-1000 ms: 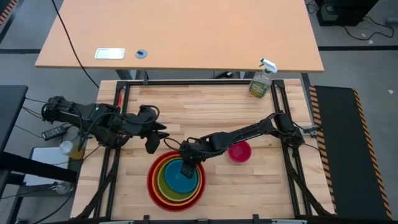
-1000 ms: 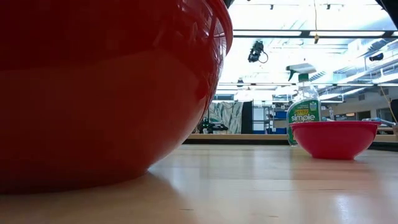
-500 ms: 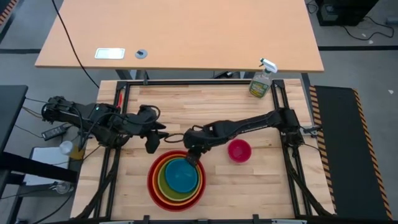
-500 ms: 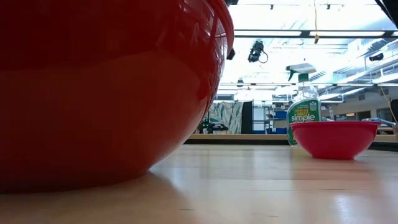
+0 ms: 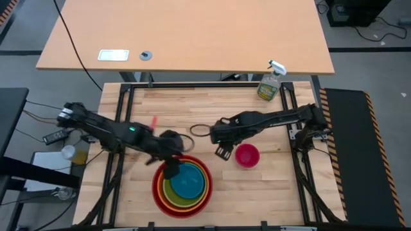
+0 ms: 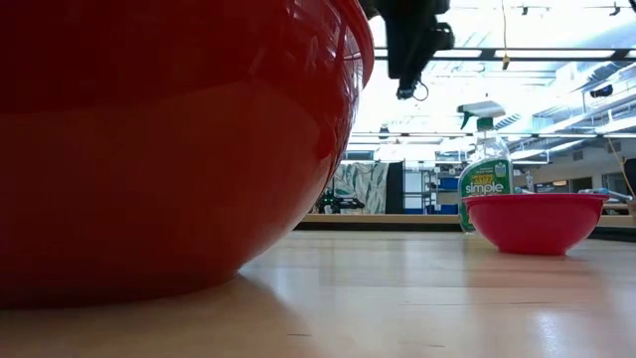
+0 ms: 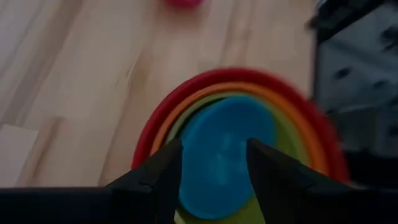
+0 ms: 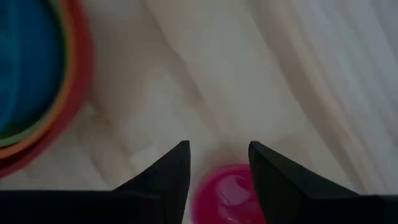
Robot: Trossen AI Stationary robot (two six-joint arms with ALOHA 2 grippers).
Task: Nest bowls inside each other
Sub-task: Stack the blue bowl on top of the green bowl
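Observation:
A red bowl point(image 5: 156, 194) stands near the table's front edge with an orange bowl point(image 5: 205, 186), a lime green bowl point(image 5: 172, 200) and a blue bowl point(image 5: 188, 183) nested in it. A small pink bowl point(image 5: 246, 156) rests upright on the wood to their right. My left gripper point(image 5: 171, 171) hangs open above the stack's far-left rim, and the blue bowl point(image 7: 217, 124) shows between its fingers. My right gripper point(image 5: 223, 152) is open above bare wood just left of the pink bowl point(image 8: 227, 193). It touches nothing.
A green-tinted spray bottle point(image 5: 270, 83) stands at the table's far right corner. Bare wood lies between the stack and the pink bowl and across the far half of the table. A black frame point(image 5: 122, 102) runs along the table's edges.
My right gripper has risen out of the blue bowl, which stays nested in the stack. It has gone toward the table's far right, to just beside the pink bowl. My left gripper has swung from the table's left side down toward the stack's far-left rim.

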